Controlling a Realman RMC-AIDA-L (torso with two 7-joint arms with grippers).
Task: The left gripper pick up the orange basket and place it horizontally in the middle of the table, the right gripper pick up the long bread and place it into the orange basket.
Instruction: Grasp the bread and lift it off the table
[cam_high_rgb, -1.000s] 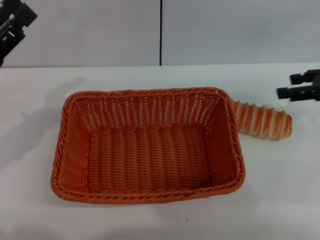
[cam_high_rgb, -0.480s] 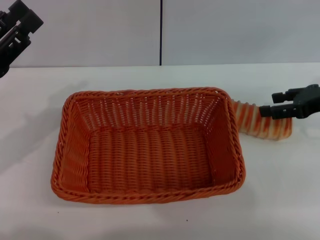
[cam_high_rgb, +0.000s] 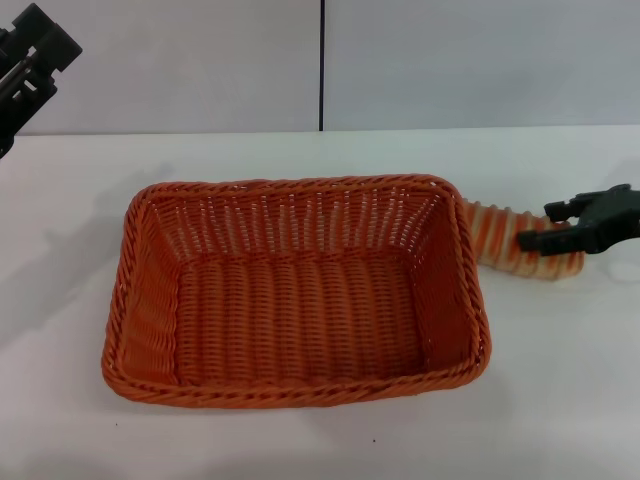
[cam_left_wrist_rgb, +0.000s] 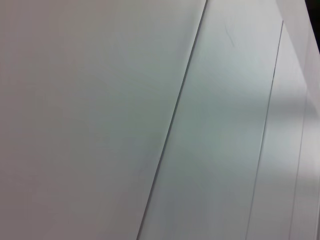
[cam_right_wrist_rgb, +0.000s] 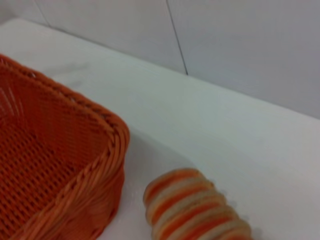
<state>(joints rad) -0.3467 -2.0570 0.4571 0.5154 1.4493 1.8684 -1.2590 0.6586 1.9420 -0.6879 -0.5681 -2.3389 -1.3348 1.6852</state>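
Observation:
The orange basket (cam_high_rgb: 295, 290) stands lengthwise across the middle of the white table (cam_high_rgb: 560, 380), empty inside. Its corner (cam_right_wrist_rgb: 55, 165) also shows in the right wrist view. The long bread (cam_high_rgb: 505, 238), cream with orange stripes, lies on the table against the basket's right rim, and its end (cam_right_wrist_rgb: 195, 207) shows in the right wrist view. My right gripper (cam_high_rgb: 535, 226) hangs open over the bread's right half, the near finger over its top, the other at its far edge. Raised at the far upper left, my left gripper (cam_high_rgb: 28, 55) is well clear of the basket.
A pale wall (cam_high_rgb: 450, 60) with a dark vertical seam runs behind the table. The left wrist view shows only that wall (cam_left_wrist_rgb: 150, 120). Bare tabletop lies in front of the basket and to both sides of it.
My right gripper has come in from the right edge, leftward and lower, until its fingers are over the bread. The left gripper has barely shifted at the upper left. Basket and bread have not moved.

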